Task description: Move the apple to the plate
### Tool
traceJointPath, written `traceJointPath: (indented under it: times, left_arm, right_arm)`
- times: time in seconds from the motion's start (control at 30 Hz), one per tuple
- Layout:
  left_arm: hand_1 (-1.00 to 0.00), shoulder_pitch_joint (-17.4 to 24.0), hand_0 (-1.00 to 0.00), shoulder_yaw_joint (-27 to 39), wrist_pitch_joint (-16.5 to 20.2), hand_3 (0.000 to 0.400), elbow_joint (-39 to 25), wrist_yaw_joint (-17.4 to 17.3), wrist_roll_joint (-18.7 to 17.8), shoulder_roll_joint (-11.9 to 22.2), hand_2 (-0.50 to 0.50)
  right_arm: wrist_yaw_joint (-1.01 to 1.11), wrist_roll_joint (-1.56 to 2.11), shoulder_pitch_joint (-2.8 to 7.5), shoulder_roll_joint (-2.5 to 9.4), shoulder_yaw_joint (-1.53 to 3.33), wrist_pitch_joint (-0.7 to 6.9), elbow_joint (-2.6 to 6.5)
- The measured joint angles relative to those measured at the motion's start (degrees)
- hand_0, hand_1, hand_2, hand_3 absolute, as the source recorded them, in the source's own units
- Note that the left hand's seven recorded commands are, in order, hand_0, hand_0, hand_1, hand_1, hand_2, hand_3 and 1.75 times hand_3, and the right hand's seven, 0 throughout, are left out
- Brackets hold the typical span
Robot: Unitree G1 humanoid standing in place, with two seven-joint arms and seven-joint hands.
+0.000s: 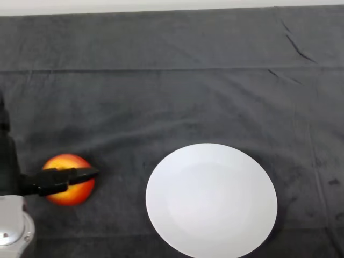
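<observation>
The apple [68,187], round, firm and likely smooth enough to slip, sits on the bench [177,97] left of the plate [211,200], the hand [54,180] reaching across its top, grip state unclear; hold it around the widest part.

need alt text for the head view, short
A black robot hand reaches in from the left, a finger lying across a red-yellow apple on a dark cloth-covered table. An empty white plate sits to the apple's right.
</observation>
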Motion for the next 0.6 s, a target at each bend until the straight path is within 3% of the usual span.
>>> traceJointPath:
  times: [0.6]
  left_arm:
    - [0.00, -2.11, 0.00, -6.55, 5.91, 0.000, 0.00, -3.20, 3.63, -0.02, 0.00]
  right_arm:
    - [0.00, 0.00, 0.00, 0.00, 0.00, 0.00, 0.00]
